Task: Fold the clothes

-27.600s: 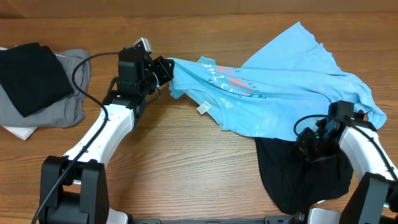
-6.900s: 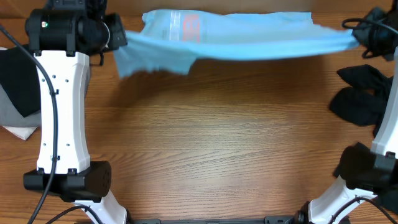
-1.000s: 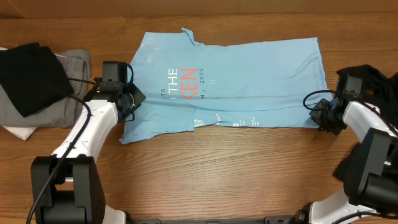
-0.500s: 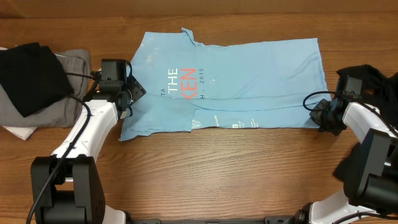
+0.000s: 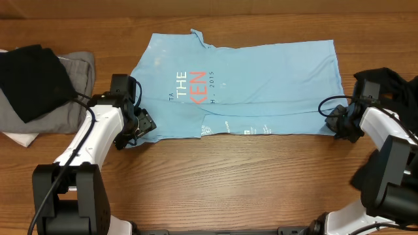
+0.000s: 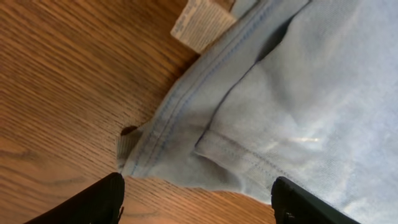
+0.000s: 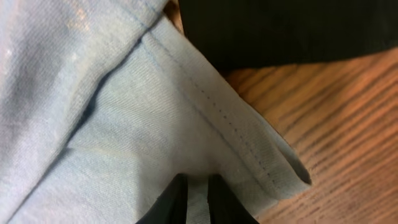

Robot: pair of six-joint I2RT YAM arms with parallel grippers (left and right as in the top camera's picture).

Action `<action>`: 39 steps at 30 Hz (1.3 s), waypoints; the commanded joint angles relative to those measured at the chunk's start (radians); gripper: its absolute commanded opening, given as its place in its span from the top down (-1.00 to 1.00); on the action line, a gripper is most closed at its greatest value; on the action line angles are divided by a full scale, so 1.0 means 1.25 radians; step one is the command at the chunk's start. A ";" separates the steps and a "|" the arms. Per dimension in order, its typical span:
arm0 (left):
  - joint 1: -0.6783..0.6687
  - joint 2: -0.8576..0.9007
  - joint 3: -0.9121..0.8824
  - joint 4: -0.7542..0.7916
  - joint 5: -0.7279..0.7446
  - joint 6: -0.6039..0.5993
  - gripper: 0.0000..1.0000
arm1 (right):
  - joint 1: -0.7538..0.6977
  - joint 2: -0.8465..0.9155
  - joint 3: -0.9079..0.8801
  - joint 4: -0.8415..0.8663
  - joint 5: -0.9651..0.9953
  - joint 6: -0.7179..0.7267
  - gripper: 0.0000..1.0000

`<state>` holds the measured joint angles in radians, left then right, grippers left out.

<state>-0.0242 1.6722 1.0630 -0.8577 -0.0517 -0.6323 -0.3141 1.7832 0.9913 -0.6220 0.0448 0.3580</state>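
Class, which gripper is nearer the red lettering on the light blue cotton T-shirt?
Left. The left gripper sits at the T-shirt's corner near the red lettering; the right gripper is slightly open at the opposite corner.

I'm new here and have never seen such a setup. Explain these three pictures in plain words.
Two white robot arms work at a wooden table. One picture looks down from above; the other two come from a camera on each wrist, so they are close-ups. A sky-blue T-shirt lies spread out. The left gripper is open at the shirt's near left corner, holding nothing. The right gripper is slightly open at the near right corner. A pile of black, grey and white garments lies at the left, a black garment at the right.
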 commanded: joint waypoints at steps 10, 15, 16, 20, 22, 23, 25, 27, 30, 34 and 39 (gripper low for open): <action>0.004 0.006 -0.147 0.155 -0.052 0.013 -0.53 | -0.002 0.021 -0.033 -0.059 0.005 -0.003 0.66; 0.005 0.006 -0.157 0.164 -0.098 0.013 0.05 | -0.002 0.021 -0.033 -0.067 0.005 -0.003 0.66; 0.005 0.006 -0.157 0.164 -0.109 0.013 0.21 | -0.002 0.021 -0.033 -0.070 0.005 -0.003 0.67; 0.011 0.006 -0.157 0.150 -0.148 0.012 0.88 | -0.002 0.020 -0.033 -0.083 0.006 -0.003 0.70; 0.022 0.006 -0.157 0.131 -0.164 0.012 0.92 | -0.002 0.021 -0.033 -0.095 0.005 -0.002 0.74; 0.028 0.006 -0.157 0.120 -0.174 0.012 0.92 | -0.002 0.021 -0.033 -0.103 0.005 -0.002 0.76; 0.046 0.006 -0.157 0.086 -0.204 0.012 0.92 | -0.002 0.020 -0.033 -0.122 0.005 -0.002 0.82; 0.068 0.006 -0.157 0.050 -0.228 0.012 0.92 | -0.002 0.021 -0.033 -0.152 0.005 0.014 0.92; 0.100 0.006 -0.157 0.007 -0.234 0.003 0.92 | -0.002 0.020 -0.033 -0.190 0.005 0.031 0.92; 0.112 0.004 -0.151 0.004 -0.228 0.020 0.88 | -0.002 0.020 -0.033 -0.196 0.005 0.030 0.92; 0.100 -0.002 -0.089 -0.035 -0.179 0.058 0.53 | -0.002 0.020 -0.033 -0.196 0.005 0.030 0.92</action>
<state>0.1001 1.6722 0.8841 -0.8715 -0.2546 -0.5922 -0.3134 1.7691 0.9951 -0.8505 0.0250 0.3874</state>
